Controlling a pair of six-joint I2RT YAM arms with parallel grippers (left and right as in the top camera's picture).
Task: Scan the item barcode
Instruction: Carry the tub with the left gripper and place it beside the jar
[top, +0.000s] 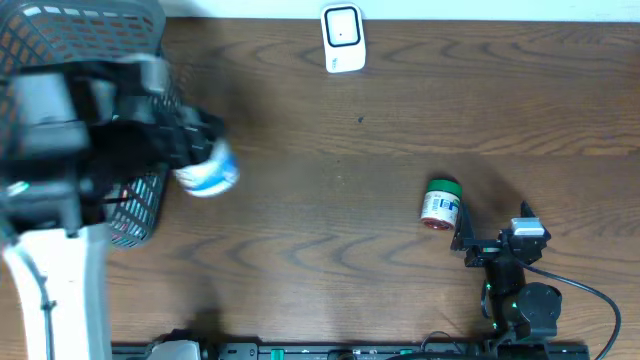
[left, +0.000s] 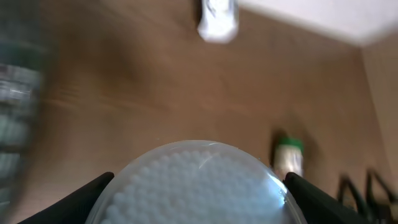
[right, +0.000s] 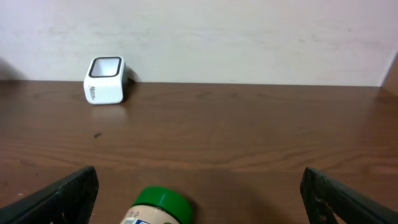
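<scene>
While the brown wooden bench (top: 400, 120) is running back to a white wall (right: 249, 31), a mesh basket (top: 60, 40) is sitting at its far left corner. The left tool (left: 202, 193) is clasping a round white tub (top: 210, 175) beside the basket. Wide wood is showing between it and the green-capped bottle (top: 440, 203), which is lying before the released right tool (right: 200, 196). The scanner (top: 342, 38) is standing at the far edge.

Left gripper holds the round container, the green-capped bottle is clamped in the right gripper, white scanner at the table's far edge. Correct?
No. The green-capped bottle is not clamped: it lies on the table ahead of the right gripper, whose jaws stand open, as the right wrist view shows. The left gripper does hold the round container, and the white scanner sits at the far edge.
</scene>
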